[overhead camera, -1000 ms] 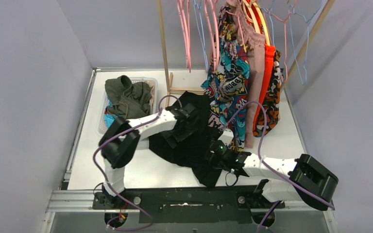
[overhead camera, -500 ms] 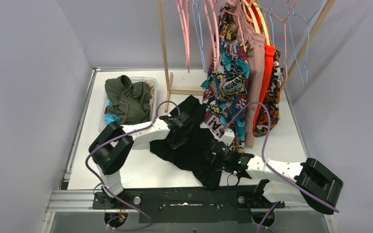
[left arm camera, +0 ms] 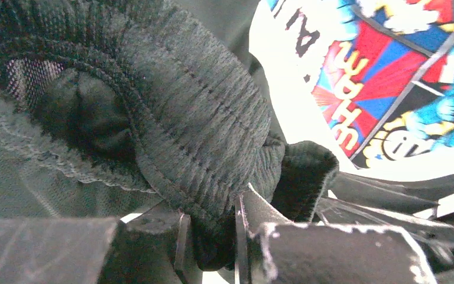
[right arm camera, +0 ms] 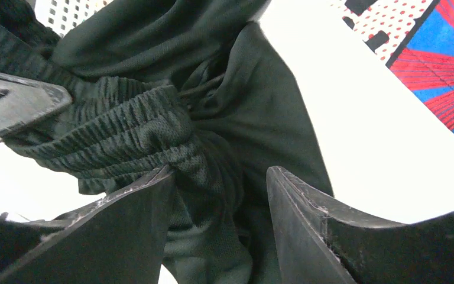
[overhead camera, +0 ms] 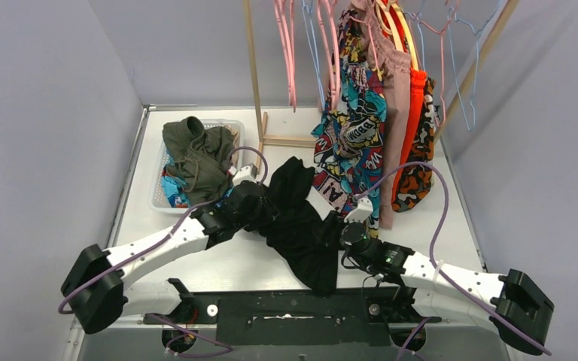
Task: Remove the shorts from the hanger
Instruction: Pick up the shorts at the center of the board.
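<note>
**While the black shorts [overhead camera: 301, 229] lie on the table, the left gripper [overhead camera: 260, 207] pinches their waistband**

As I read the overhead view, the black shorts are off the rack. They lie crumpled on the table [overhead camera: 229, 263] between my two arms, just in front of the comic-print shorts [overhead camera: 354, 143], which hang on their hanger. The left gripper sits at the heap's upper-left edge, near the basket [overhead camera: 153, 197] holding the olive shorts [overhead camera: 196, 154]. The right gripper [overhead camera: 340, 229] is at the heap's right side.

On the left wrist camera, the pincer is clamped on a fold of the ribbed waistband [left arm camera: 201, 136], and the cloth bunches thickly between its tips.

On the right wrist camera, the jaws stand apart. The gathered waistband lies in the gap, touching one finger [right arm camera: 148, 195] but clear of the other, so I judge that nothing is gripped on that side.

These shorts look light, soft and limp, so I expect them to sag and trail from whichever point I lift. The thin mesh of the legs would likely slide out of a pinch. The elastic waistband is the thickest and firmest part, so that is where I would take hold.
</note>
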### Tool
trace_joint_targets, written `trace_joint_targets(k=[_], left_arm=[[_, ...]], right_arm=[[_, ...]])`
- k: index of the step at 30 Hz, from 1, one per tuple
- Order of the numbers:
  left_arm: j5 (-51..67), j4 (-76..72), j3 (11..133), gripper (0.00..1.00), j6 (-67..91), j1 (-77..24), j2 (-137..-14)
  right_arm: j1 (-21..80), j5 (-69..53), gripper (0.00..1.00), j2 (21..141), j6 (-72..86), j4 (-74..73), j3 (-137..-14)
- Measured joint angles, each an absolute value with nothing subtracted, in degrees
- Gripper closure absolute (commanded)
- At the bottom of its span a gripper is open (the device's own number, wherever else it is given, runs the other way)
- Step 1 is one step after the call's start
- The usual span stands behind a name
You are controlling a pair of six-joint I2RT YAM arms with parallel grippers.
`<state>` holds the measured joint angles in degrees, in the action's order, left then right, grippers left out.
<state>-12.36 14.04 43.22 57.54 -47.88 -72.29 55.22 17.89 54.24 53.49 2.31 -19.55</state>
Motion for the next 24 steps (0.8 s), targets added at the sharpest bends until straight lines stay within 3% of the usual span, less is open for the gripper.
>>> trace_joint_targets(k=[8,15,20,24], left_arm=[[-11.4,18.4,50.2,1.0,37.0,-47.8,-63.6],[-1.5,21.9,50.6,1.0,24.4,-49.4,-63.9],[4.4,20.2,43.8,0.79,24.0,-56.0,-67.8],[6.5,19.4,41.6,0.47,24.8,-60.3,-73.1]], right_arm=[[55.3,21.8,0.39,46.4,53.0,1.4,-19.4],[55.3,25.6,0.38,42.3,53.0,-1.3,-19.4],[55.3,27.5,0.38,41.6,53.6,-4.8,-19.4],[55.4,28.4,0.38,41.5,54.7,-7.2,-19.4]])
